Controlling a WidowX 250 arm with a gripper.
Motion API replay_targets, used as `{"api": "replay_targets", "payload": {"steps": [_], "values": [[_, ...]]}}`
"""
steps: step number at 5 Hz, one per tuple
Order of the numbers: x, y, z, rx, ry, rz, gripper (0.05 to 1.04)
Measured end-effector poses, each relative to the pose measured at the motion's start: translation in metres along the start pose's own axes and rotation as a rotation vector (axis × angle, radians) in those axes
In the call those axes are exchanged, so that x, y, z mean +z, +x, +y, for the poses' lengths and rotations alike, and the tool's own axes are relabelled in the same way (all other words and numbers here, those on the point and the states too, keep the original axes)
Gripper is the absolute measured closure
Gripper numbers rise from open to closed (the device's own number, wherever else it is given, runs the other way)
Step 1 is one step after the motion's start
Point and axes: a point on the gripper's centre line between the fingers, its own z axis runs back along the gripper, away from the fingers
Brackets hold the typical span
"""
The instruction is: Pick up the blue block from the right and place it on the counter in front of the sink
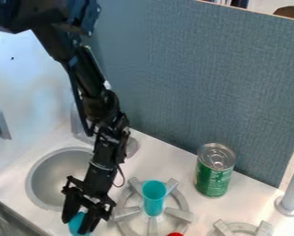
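Gripper [79, 222]: hangs low near the desk's front left edge, at the sink's front rim, at a turquoise item
Jaws: cannot tell whether open or closed on the turquoise item
Turquoise item [77, 226]: sits at the gripper's tips, partly hidden by them
Turquoise cup [154, 197]: stands upright, mouth up, in the middle of the near burner
Near burner [183, 215]: lies on the desk [164, 150], right of the gripper, with grey spokes
Red item [175, 234]: shows partly, at the near burner's front
Green can [213, 176]: stands upright near the desk's back edge
Sink [50, 177]: lies toward the desk's left edge
Second burner [264, 228]: lies in front of the green can
Grey post [293, 189]: rises toward the desk's right end
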Motion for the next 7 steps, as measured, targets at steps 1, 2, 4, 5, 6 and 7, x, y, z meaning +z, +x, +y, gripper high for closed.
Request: {"api": "replay_targets", "payload": {"steps": [1, 2, 4, 5, 6, 7], "values": [[0.002, 0.002, -0.004, 0.002, -0.028, -0.007, 0.374], [0.015, -0.014, -0.016, 0.018, -0.007, -0.033, 0.105], [0.074, -0.044, -0.059, -0.074, 0.123, -0.228, 0.083], [0.078, -0.049, -0.107, -0.233, 0.165, -0.255, 0.083], [0.08, -0.045, -0.151, -0.35, 0.17, -0.314, 0.083], [0.065, -0.022, -0.173, -0.386, 0.189, -0.286, 0.083]]}}
